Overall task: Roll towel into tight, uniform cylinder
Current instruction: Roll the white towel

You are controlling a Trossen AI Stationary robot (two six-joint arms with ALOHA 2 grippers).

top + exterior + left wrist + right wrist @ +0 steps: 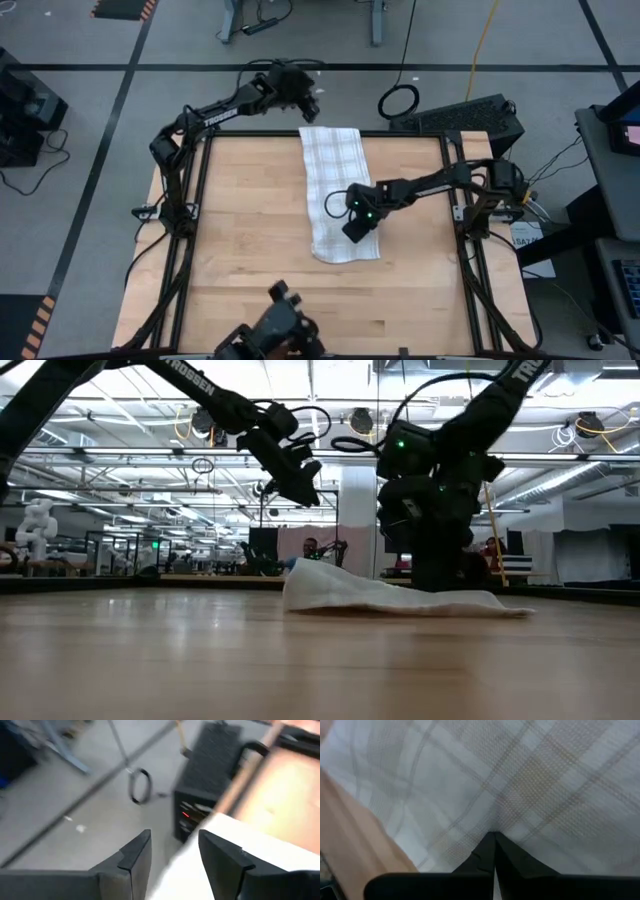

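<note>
The white checked towel [335,170] lies as a long strip on the wooden table [240,230], reaching from the far edge toward the near side. In the low view the towel [400,598] is a low mound. My right gripper [358,228] is shut and down on the towel's near part, toward its right side. My left gripper [305,100] is open and raised above the table's far edge, over the towel's far end [225,860], touching nothing. It hangs well above the table in the low view [305,485]. My right gripper [494,836] meets the towel's top surface [500,822] with its shut fingertips, coming from above and slanting down. The checked lines draw in a little toward the tips. I cannot tell whether it holds one layer or several. The towel lies on the table around the fingers.
A black box [470,115] and a coiled cable [398,100] lie on the floor beyond the far edge. A dark gripper-like device reaches in over the near edge. Bare wood lies left [240,230] and right [420,260] of the towel.
</note>
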